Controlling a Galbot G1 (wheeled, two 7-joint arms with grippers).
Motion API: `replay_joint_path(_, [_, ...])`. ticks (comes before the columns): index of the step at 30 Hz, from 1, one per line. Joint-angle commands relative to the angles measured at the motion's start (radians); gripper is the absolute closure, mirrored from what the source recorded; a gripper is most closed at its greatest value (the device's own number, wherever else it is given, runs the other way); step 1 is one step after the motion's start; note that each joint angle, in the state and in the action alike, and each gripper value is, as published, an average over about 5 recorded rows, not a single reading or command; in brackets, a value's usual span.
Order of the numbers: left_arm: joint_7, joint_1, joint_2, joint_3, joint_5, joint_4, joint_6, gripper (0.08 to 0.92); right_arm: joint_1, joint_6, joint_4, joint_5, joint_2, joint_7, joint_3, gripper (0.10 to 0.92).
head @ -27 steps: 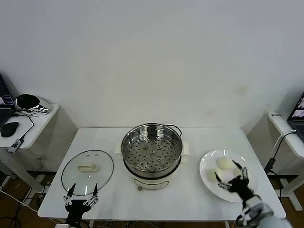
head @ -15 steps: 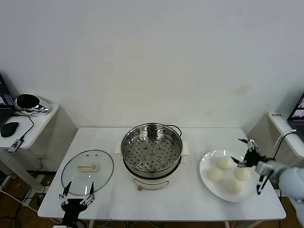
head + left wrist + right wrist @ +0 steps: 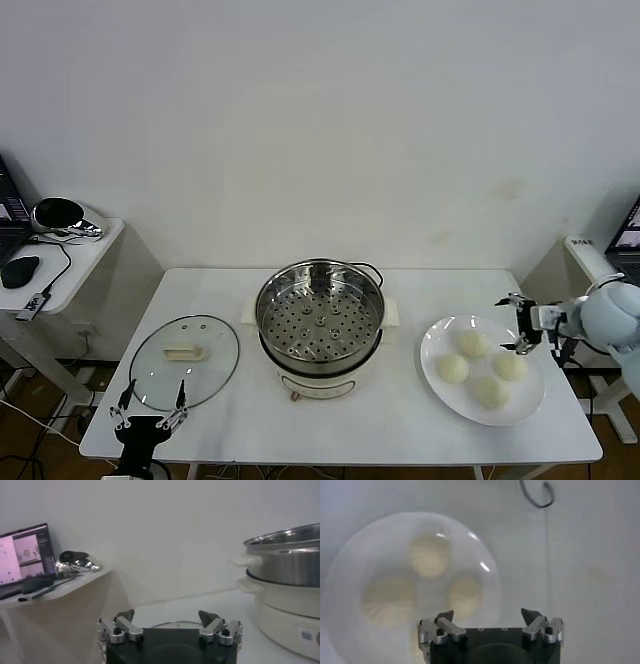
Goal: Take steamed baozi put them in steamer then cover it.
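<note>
Several cream-white baozi (image 3: 472,344) lie on a white plate (image 3: 426,360) at the table's right. The steel steamer (image 3: 320,320) stands open at the centre on its cream base, its perforated tray empty. The glass cover (image 3: 185,358) lies flat on the table at the left. My right gripper (image 3: 520,323) is open and empty, held over the plate's far right edge, apart from the buns. In the right wrist view the gripper (image 3: 488,615) is above the plate (image 3: 370,545), and three baozi (image 3: 429,555) show. My left gripper (image 3: 150,408) is open and empty at the front left edge, short of the cover.
In the left wrist view my gripper (image 3: 166,617) faces the cover's rim (image 3: 170,625), with the steamer (image 3: 285,555) to one side. A side desk (image 3: 60,250) with a mouse stands to the left. Another desk (image 3: 600,270) and cables stand to the right.
My right gripper has moved from the plate's front edge down and back to its far right edge, uncovering the buns. My left gripper has drawn back and left toward the table's front corner.
</note>
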Motion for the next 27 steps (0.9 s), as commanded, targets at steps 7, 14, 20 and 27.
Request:
replay_joint_path(7, [0.0, -0.002, 0.001, -0.022, 0.016, 0.005, -0.006, 0.177, 0.317, 0.03, -0.313, -0.065, 0.189, -0.1, -0.394, 0.203])
replay_joint_path(14, [-0.001, -0.002, 0.002, -0.028, 0.015, 0.009, -0.007, 0.177, 0.346, 0.024, -0.376, -0.076, 0.258, -0.088, -0.43, 0.203])
replay_joint_path(20, [-0.001, 0.001, 0.001, -0.031, 0.018, 0.011, -0.01, 0.177, 0.354, 0.023, -0.426, -0.094, 0.298, -0.071, -0.434, 0.203])
replay_joint_path(27, [-0.002, 0.002, 0.001, -0.035, 0.018, 0.013, -0.012, 0.177, 0.351, 0.02, -0.449, -0.126, 0.31, -0.07, -0.43, 0.214])
